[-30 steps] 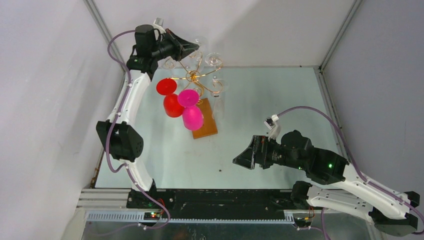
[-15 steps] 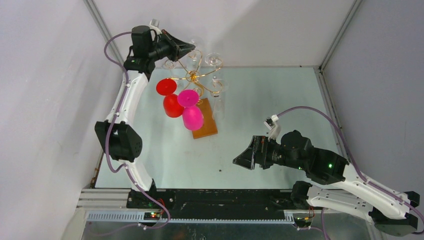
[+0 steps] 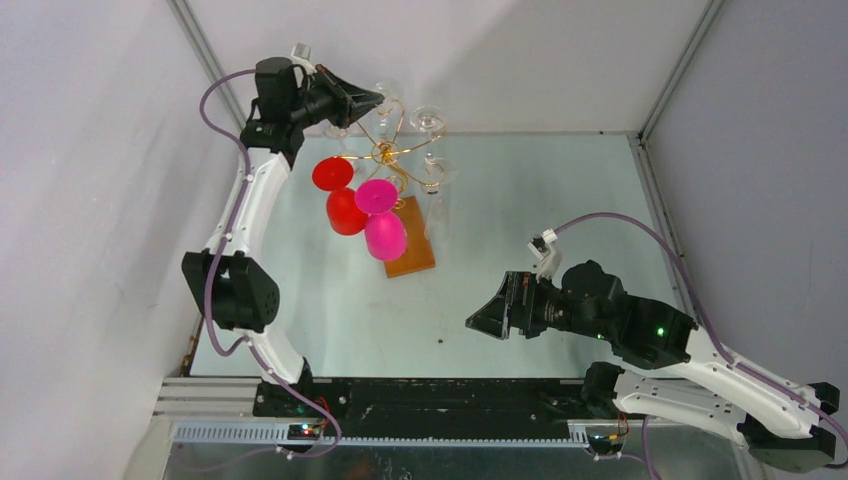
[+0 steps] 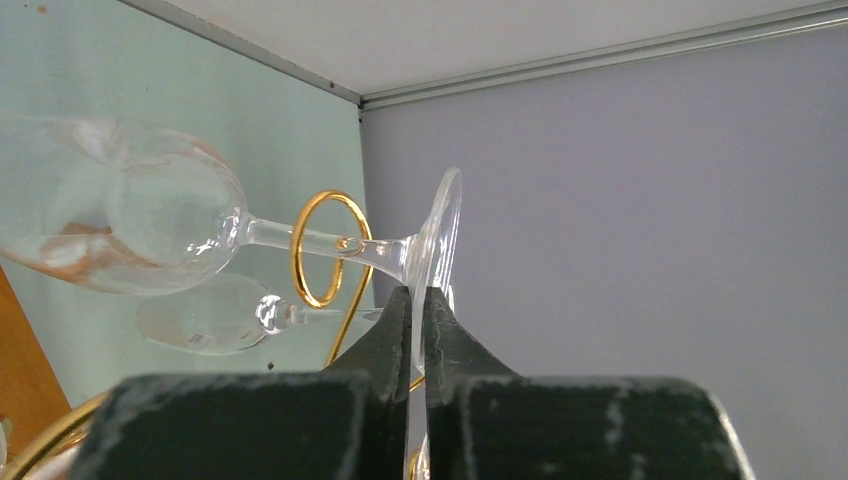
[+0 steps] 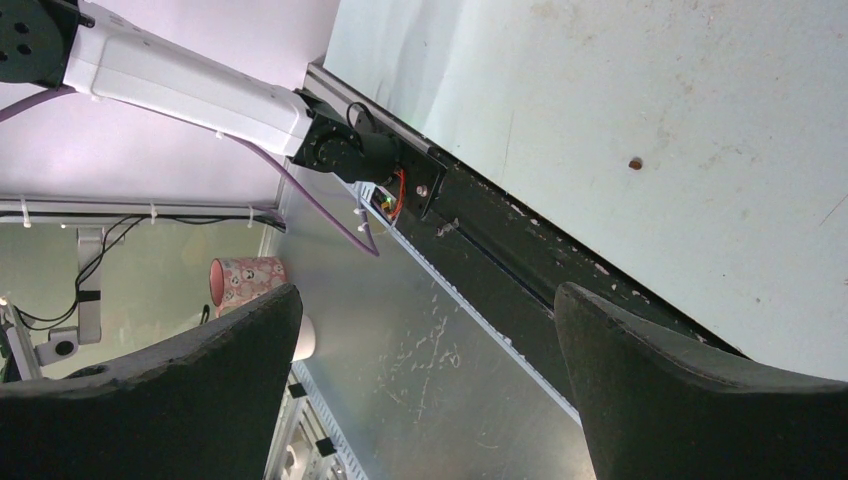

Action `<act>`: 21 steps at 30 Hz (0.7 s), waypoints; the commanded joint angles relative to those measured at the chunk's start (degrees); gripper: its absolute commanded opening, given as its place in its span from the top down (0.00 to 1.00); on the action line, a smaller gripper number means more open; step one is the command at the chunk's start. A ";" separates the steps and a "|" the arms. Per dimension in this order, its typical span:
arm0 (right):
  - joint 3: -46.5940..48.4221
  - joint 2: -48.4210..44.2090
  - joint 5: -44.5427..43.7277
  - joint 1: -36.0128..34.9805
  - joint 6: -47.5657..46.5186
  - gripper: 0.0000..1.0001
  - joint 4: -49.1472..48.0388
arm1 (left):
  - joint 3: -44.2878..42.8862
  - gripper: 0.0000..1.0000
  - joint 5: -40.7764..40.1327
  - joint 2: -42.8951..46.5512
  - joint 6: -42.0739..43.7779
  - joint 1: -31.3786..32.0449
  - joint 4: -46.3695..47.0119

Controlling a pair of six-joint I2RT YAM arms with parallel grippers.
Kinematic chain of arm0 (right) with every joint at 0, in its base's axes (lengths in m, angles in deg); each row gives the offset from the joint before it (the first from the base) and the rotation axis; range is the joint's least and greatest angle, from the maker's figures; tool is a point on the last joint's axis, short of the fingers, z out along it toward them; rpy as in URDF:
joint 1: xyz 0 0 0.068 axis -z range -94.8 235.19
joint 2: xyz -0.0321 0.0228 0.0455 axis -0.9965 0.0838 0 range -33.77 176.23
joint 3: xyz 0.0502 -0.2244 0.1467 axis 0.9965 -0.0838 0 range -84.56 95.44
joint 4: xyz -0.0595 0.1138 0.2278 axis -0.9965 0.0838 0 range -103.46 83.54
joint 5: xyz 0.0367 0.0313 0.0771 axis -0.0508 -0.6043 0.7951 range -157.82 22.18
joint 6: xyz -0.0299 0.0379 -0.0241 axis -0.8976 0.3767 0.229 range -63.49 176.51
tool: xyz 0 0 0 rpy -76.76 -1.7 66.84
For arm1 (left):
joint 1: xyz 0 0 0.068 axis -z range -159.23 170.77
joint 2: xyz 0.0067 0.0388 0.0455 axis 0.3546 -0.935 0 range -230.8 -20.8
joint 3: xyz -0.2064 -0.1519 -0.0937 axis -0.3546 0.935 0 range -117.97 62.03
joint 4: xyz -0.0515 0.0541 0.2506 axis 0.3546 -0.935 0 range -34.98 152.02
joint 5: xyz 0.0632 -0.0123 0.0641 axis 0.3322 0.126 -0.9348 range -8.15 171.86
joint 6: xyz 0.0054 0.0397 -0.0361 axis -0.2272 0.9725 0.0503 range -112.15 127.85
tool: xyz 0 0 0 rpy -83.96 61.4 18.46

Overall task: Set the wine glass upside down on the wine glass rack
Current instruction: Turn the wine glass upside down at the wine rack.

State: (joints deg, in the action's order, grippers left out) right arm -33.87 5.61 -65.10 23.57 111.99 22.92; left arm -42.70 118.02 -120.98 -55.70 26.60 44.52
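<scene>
Left pincer [image 4: 415, 300] shut on foot rim of wine glass [image 4: 130, 225], stem lying in gold loop of rack [image 4: 325, 250]. Likely light, brittle, slick: grip foot or stem, gently. Right pincer [image 5: 425, 300] wide open, empty.

Gold on the wine glass rack [image 3: 385, 150], brown on its wooden base [image 3: 412, 252]. Clear and colourless in the wine glass [image 4: 150, 225]. Beside them a red glass [image 3: 346, 212] and a magenta glass [image 3: 386, 237]. Pale mint across the table [image 3: 540, 200]. Black on the left gripper [image 3: 379, 97] and right gripper [image 3: 478, 318], purple on the cable [image 3: 640, 225].
</scene>
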 commanded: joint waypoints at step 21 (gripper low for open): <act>0.10 -0.79 -1.07 0.23 0.06 0.00 0.62 | 1.53 0.80 1.03 4.60 -0.01 -1.14 4.30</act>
State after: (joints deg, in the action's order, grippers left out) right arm -33.87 5.26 -65.12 23.57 112.02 24.01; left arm -41.02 118.06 -120.02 -55.66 25.83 45.18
